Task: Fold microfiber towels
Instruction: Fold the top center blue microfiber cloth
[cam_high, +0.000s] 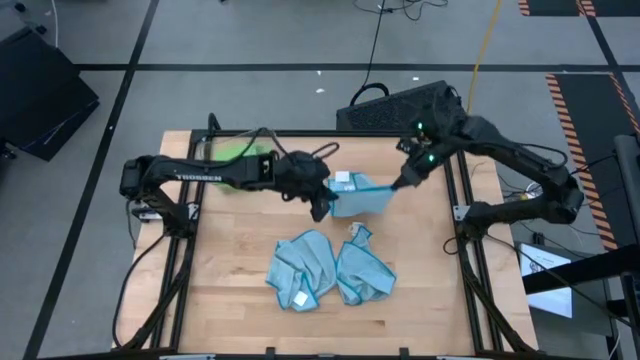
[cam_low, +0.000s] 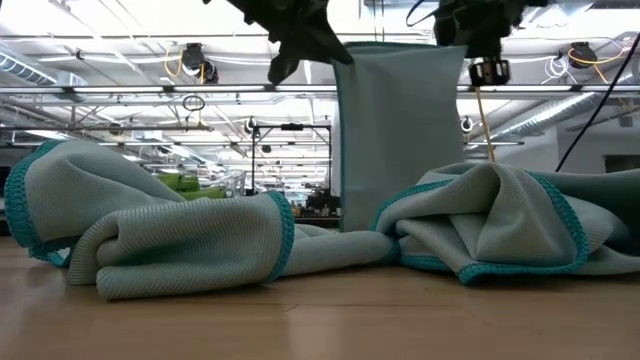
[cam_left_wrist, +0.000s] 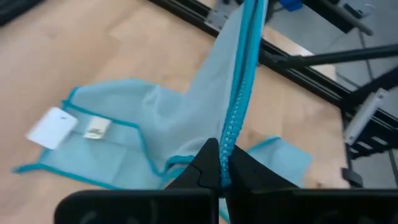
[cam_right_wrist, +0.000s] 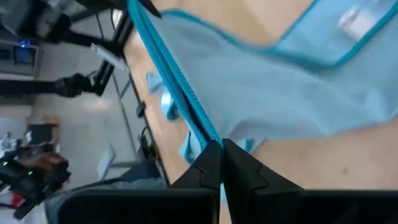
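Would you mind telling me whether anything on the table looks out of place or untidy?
Two light blue towels lie crumpled, unfolded, near the table's front. Lime green cloth is bunched under the left arm. A third blue towel hangs between both grippers.

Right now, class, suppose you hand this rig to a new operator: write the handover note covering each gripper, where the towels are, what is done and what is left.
Left gripper: shut on one top corner of the held blue towel.
Right gripper: shut on the other top corner; the towel hangs between them above the table.
Two more blue towels lie crumpled near the table's front.
A green towel shows behind the left arm at the back left.
Done: no folded towel is visible.
Left: lay down and fold the held towel, then the others.
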